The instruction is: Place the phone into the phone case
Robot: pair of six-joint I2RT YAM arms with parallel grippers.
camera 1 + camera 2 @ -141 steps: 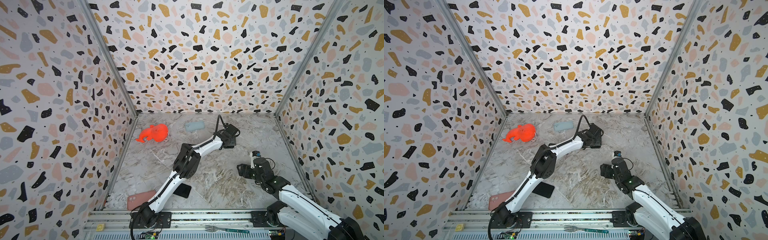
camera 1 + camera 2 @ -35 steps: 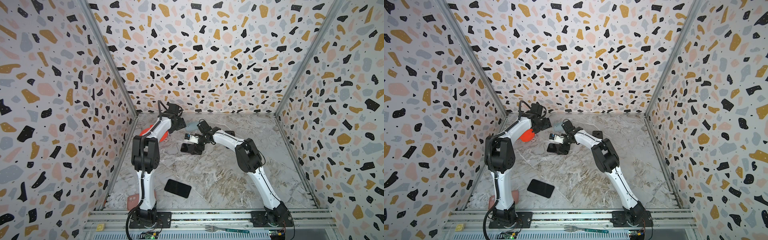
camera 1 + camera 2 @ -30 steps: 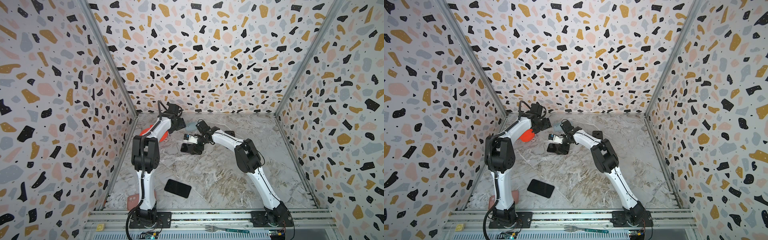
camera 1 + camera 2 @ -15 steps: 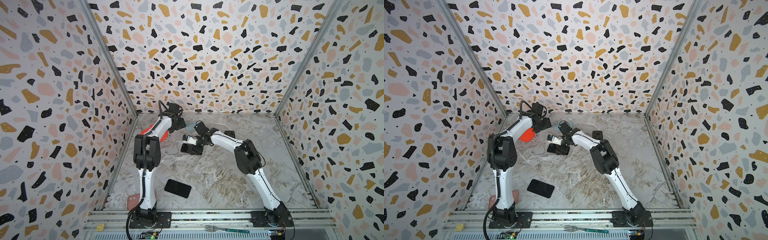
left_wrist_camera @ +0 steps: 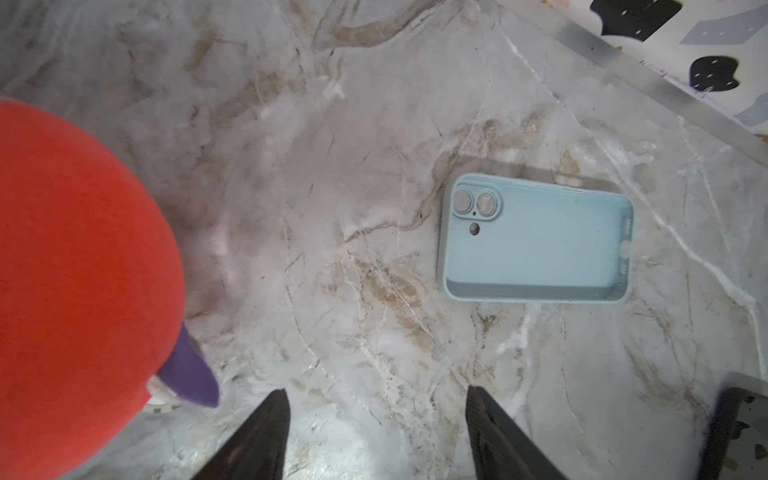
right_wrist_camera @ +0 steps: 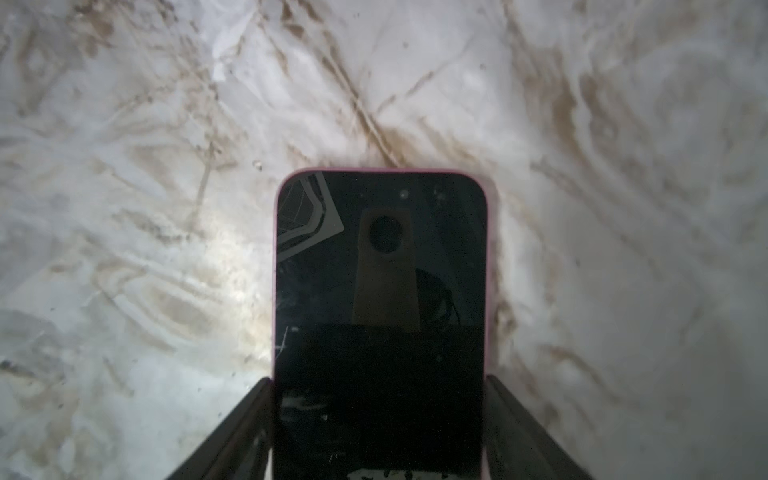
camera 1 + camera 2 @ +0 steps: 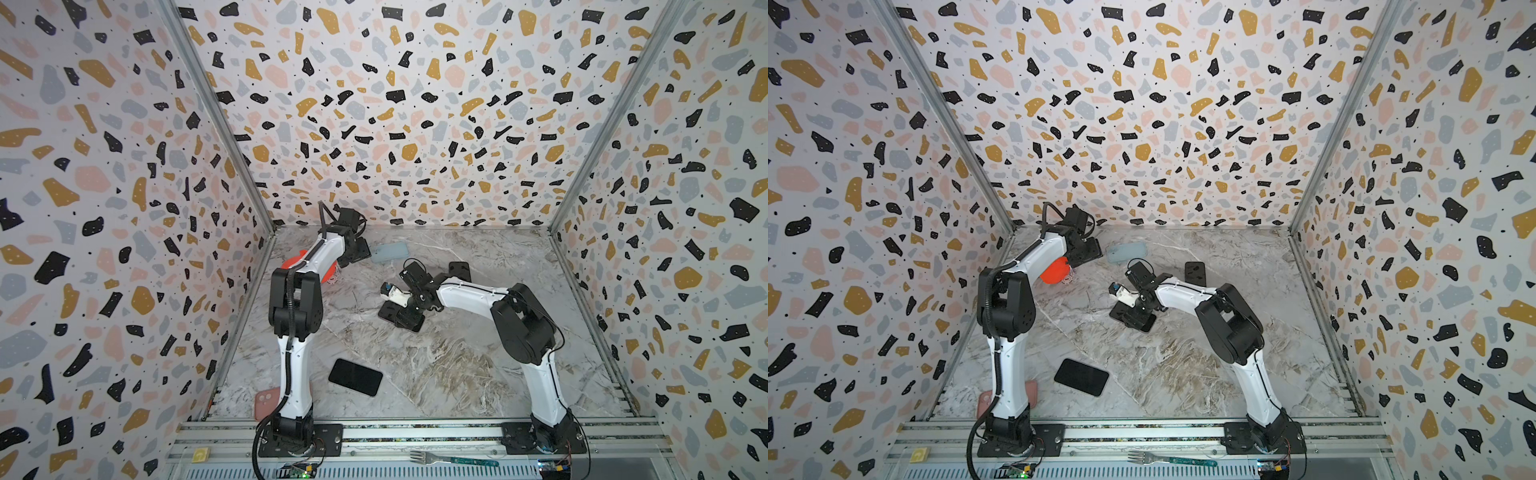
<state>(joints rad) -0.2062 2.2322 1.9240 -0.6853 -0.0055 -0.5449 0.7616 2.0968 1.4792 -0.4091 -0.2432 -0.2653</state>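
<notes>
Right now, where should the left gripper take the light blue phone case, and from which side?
The light blue phone case lies flat on the table, hollow side up, so only its raised rim offers purchase. Probably come from above and close across the two long walls near mid-length.

Both top views are looking steeply down from high up, side by side, taking in the whole worktop (image 7: pixel 457 365) and sharing nearly everything, the pale blue case (image 7: pixel 389 251) included. The left wrist camera is looking down on that case (image 5: pixel 536 241) from close by. The right wrist camera is hovering closer still over a phone (image 6: pixel 380 291), which is lying nearer the top cameras than the case.
</notes>
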